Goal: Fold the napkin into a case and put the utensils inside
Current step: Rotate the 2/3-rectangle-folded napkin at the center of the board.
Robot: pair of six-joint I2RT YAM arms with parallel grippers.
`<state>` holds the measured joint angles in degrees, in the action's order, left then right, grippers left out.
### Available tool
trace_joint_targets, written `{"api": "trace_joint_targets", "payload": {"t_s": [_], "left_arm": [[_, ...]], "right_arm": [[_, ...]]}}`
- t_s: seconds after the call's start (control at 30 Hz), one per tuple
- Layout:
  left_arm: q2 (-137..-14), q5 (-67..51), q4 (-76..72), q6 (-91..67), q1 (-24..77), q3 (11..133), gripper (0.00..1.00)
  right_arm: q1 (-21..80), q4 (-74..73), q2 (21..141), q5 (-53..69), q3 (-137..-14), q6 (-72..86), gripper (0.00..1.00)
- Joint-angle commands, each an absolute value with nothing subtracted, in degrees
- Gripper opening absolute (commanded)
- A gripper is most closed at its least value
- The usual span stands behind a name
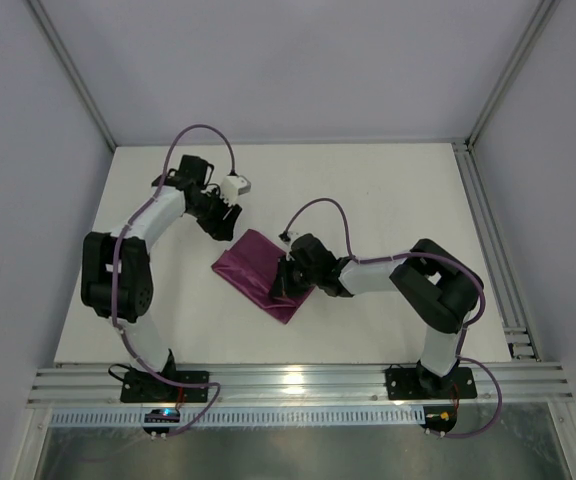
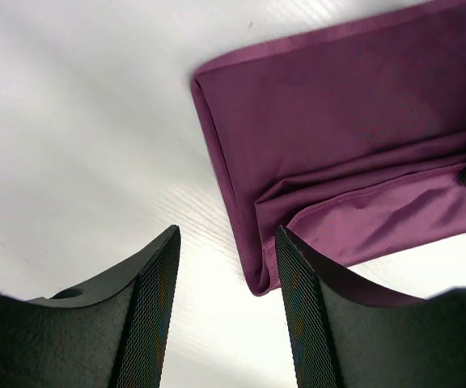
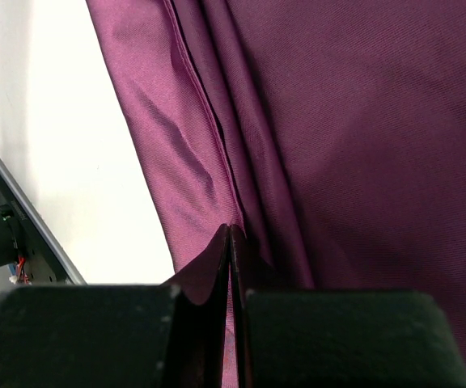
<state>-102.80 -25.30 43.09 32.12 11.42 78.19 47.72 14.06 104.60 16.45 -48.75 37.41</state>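
While left gripper [image 2: 226, 242] stands open beside the napkin [image 2: 346, 121], right gripper [image 3: 230, 236] seemingly pinches it.

I see the napkin [image 1: 261, 275] folded into a plain magenta-purple rectangle, lying slantwise near the middle of the white table [image 1: 388, 190]. Its layers overlap lengthwise, one long flap edge running along it, with soft creases and a rounded folded corner.

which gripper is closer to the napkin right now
Right. The right gripper is shut on a fold of the napkin at its near-right edge; the left gripper hangs open just off its far-left end.
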Motion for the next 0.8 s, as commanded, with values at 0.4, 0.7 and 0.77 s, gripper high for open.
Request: {"api": "trace_joint_targets", "payload": {"t_s": [0.4, 0.7, 0.77], "left_arm": [[-114.8, -21.8, 39.6, 25.7, 15.6, 85.6, 0.54], [-117.6, -20.5, 40.5, 24.3, 16.3, 81.8, 0.19], [-117.2, -20.9, 41.4, 24.5, 16.3, 80.4, 0.08]], "right_arm": [[47.0, 5.9, 103.4, 13.4, -49.7, 32.4, 0.04], [46.7, 4.0, 103.3, 13.4, -50.4, 30.8, 0.04], [46.5, 3.4, 103.3, 13.5, -50.6, 30.3, 0.04]]}}
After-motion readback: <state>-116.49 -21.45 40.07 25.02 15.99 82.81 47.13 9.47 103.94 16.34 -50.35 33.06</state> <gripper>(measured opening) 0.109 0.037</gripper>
